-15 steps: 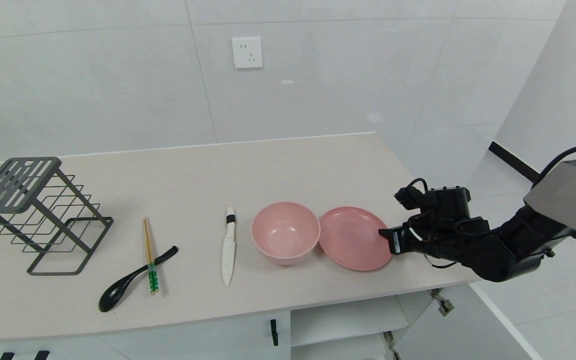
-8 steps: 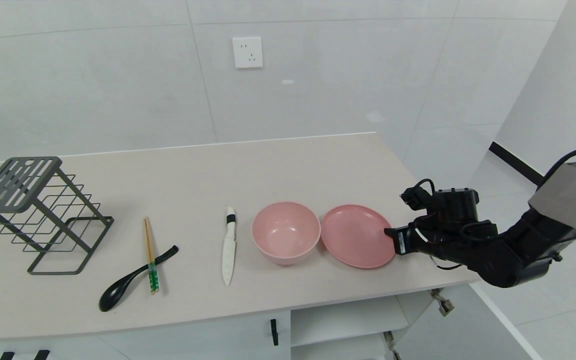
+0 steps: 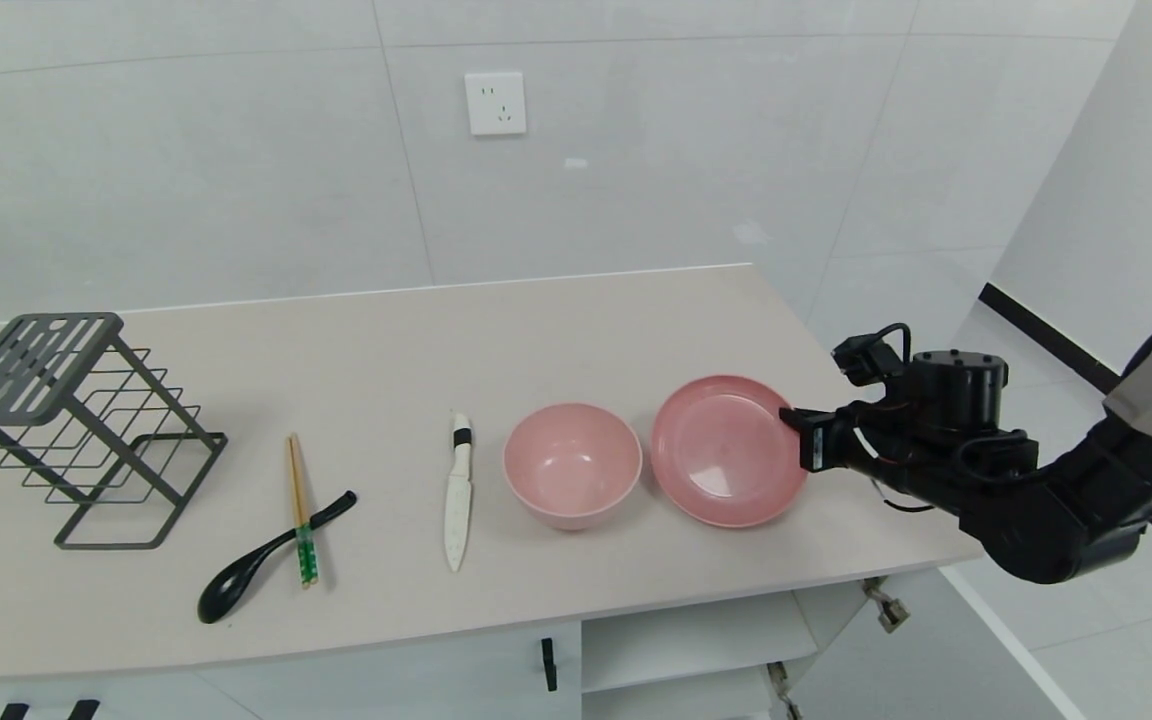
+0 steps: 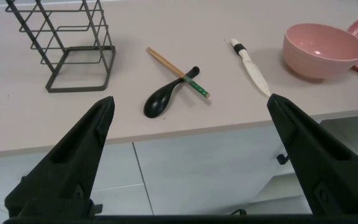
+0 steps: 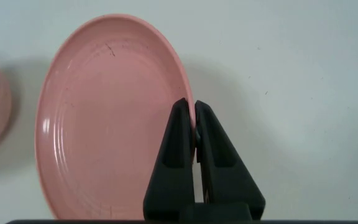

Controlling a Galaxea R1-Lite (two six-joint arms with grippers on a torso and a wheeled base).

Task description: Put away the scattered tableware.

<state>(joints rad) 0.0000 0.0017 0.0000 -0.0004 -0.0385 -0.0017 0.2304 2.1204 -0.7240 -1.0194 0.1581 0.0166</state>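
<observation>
Right pincer (image 3: 798, 435) is clamped on the 3 o'clock rim of the pink round plastic plate (image 3: 726, 450). In the right wrist view, its two black fingers (image 5: 178, 143) are pinched narrow on that rim, one on each face. The plate is tilted, its gripped side raised off the beige tabletop (image 3: 386, 340). Cannot tell whether its 9 o'clock edge touches the surface.

The plate sits just beside the pink round plastic bowl (image 3: 571, 462), at the bowl's 3 o'clock. The bowl is upright on the tabletop.

A white knife with a black band on its handle (image 3: 456, 490) lies at 9 o'clock of the bowl, apart from it, handle toward 12.

Farther toward 9 lie a pair of wooden chopsticks with green ends (image 3: 300, 510) and a black spoon (image 3: 266, 560). The chopsticks cross over the spoon's handle, and the spoon's scoop points to 7.

A dark grey wire rack (image 3: 66, 420) stands upright at 10 o'clock of these, well apart from the plate.

Left pincer (image 4: 191, 102) hangs off the tabletop's 6 o'clock edge with its fingers spread wide, gripping nothing.

A white wall socket (image 3: 495, 103) is on the tiled wall at 12.
</observation>
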